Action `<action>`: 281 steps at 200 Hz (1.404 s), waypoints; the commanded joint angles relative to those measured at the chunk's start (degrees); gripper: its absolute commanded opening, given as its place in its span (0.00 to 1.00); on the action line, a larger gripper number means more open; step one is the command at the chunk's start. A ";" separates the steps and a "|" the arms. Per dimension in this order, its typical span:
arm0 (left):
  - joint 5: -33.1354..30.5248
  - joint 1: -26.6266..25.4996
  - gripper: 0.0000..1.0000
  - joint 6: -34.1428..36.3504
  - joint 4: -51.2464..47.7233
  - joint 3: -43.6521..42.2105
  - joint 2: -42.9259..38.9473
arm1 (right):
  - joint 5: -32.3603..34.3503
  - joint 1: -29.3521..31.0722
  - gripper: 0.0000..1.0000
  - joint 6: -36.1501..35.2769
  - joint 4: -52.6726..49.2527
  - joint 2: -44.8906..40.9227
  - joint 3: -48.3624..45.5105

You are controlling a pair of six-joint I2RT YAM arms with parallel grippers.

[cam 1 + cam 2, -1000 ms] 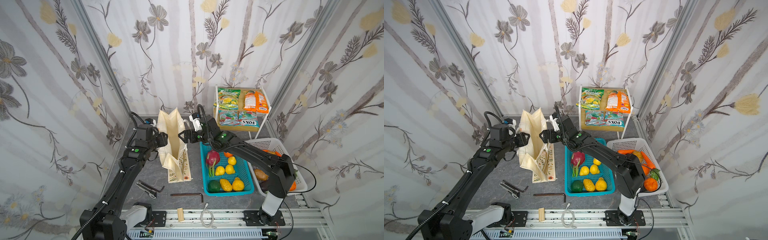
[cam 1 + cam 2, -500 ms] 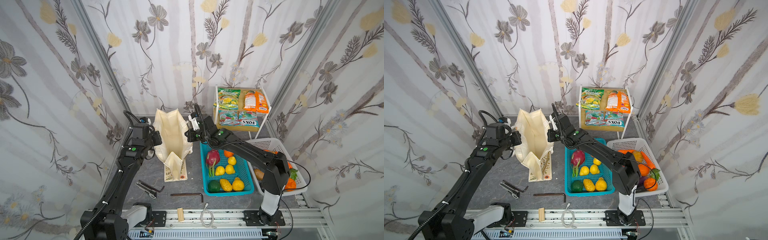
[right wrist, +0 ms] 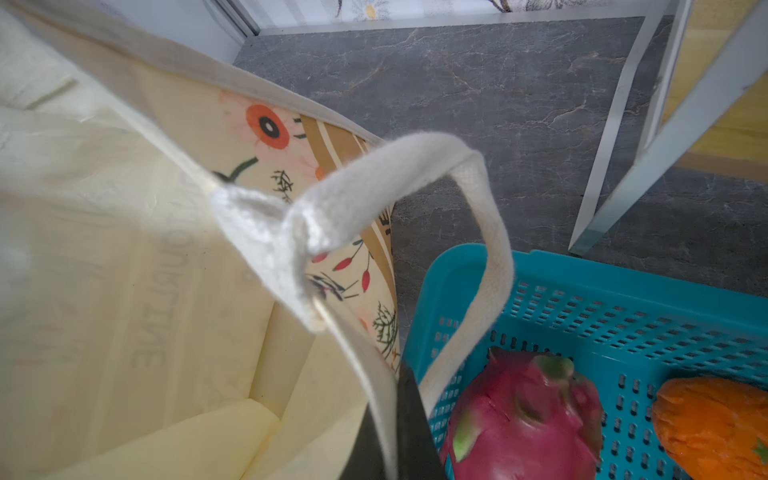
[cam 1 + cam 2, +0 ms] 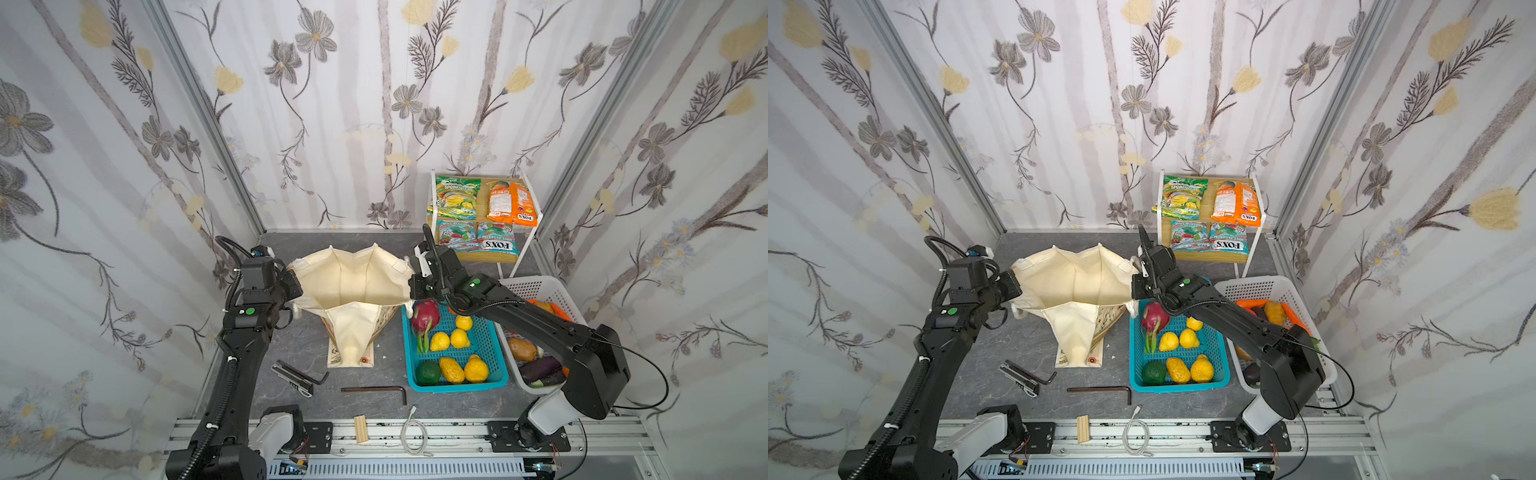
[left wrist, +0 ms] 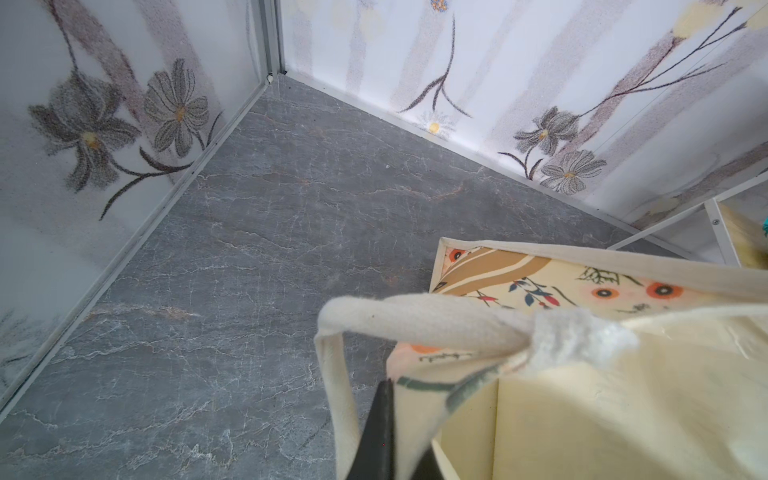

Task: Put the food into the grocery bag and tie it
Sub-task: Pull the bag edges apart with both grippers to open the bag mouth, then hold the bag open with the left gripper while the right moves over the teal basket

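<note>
Grocery bag [image 4: 353, 282] gripped by left gripper [image 4: 297, 286], right gripper [image 4: 409, 287].

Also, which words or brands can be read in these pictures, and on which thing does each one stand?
"FOX'S", upside down, on the blue-green glossy snack packet.
"FOX'S", small, upside down, on the orange glossy snack packet.
"SPRING", rest unreadable, on the green glossy snack packet.
"LINE", mirrored through the cream lining of the floral canvas grocery bag.
All other print is too small or blurred.
</note>
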 commanded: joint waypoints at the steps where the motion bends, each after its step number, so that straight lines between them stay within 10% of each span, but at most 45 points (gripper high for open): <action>1: 1.89 0.19 0.00 0.16 1.66 -0.60 0.88 | 1.43 -0.26 0.00 0.04 1.98 -0.10 -0.03; 42: 14.73 0.15 0.00 -1.92 11.30 -4.21 1.32 | -2.10 3.23 0.00 1.34 4.73 4.77 5.16; 98: 16.56 0.14 0.00 -1.33 19.39 -8.27 0.35 | -3.09 3.66 0.22 1.90 6.49 4.12 4.86; 152: 17.74 0.14 0.00 -2.79 21.05 -10.83 -1.00 | 3.19 3.66 0.66 -0.68 7.40 -5.15 0.81; 167: 18.30 0.13 0.00 -3.04 21.06 -11.25 -1.39 | 5.21 3.66 0.99 -1.07 8.54 -10.10 -2.00; 235: 18.17 0.12 0.00 -3.58 21.06 -12.48 -2.98 | 17.22 1.28 1.00 -0.64 9.90 -28.05 -15.31; 281: 18.57 0.15 0.00 -4.00 21.06 -12.84 -3.17 | 6.76 -5.64 1.00 0.61 8.76 -34.50 -25.06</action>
